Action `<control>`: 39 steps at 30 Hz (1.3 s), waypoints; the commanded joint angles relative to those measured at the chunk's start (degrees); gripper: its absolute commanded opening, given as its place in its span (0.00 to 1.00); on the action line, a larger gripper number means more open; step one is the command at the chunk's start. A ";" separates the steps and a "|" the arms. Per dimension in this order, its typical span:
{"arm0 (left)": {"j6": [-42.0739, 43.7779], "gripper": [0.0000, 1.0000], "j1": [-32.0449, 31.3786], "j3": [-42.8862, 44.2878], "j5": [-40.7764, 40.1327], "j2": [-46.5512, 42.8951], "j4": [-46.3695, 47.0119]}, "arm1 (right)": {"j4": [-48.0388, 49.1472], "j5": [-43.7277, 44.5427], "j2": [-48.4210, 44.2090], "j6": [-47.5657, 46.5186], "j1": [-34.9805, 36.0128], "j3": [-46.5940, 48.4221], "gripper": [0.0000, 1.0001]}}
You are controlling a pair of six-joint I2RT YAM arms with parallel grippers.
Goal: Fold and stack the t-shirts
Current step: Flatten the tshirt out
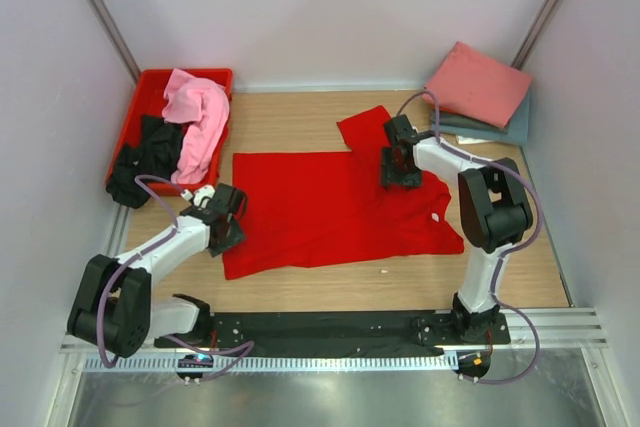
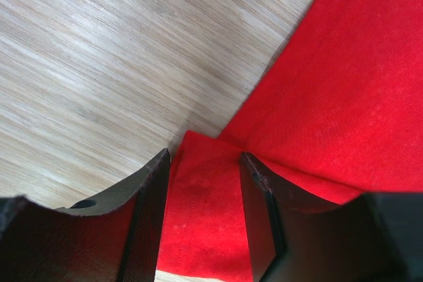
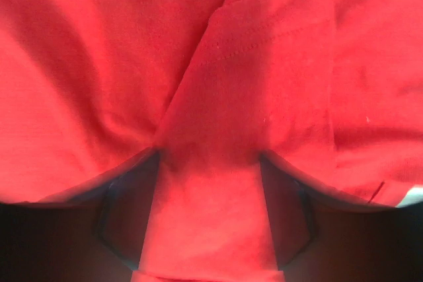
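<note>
A bright red t-shirt (image 1: 320, 209) lies spread flat on the wooden table, its hem to the left and its collar to the right. My left gripper (image 1: 226, 223) is low over the near-left hem. In the left wrist view it (image 2: 205, 166) is open, with its jaws on either side of the hem corner (image 2: 198, 216). My right gripper (image 1: 399, 171) is down on the shirt by the far sleeve (image 1: 364, 128). In the right wrist view it (image 3: 208, 160) is open, and a fold of red cloth (image 3: 244, 90) fills the gap between its jaws.
A folded salmon pink shirt (image 1: 478, 81) lies on a folded grey-blue one (image 1: 505, 129) at the back right corner. A red plastic crate (image 1: 148, 90) at the back left holds a light pink shirt (image 1: 198, 123) and a black one (image 1: 148, 152). Walls enclose the table.
</note>
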 commanded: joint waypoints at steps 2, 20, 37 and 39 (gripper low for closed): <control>0.48 0.47 0.45 -0.75 0.19 -1.69 1.29 | 0.75 2.28 1.48 -1.02 1.10 2.80 0.35; -0.31 0.41 0.37 -4.09 1.25 -10.66 -0.38 | -14.19 10.72 -37.17 6.18 8.92 -13.98 0.02; 1.62 0.38 0.37 1.00 0.81 0.58 11.65 | -11.99 9.75 -36.40 5.66 8.92 -19.08 0.68; 1.80 0.35 0.37 1.71 1.24 2.77 12.97 | -11.82 10.01 -36.66 5.66 9.01 -19.44 0.68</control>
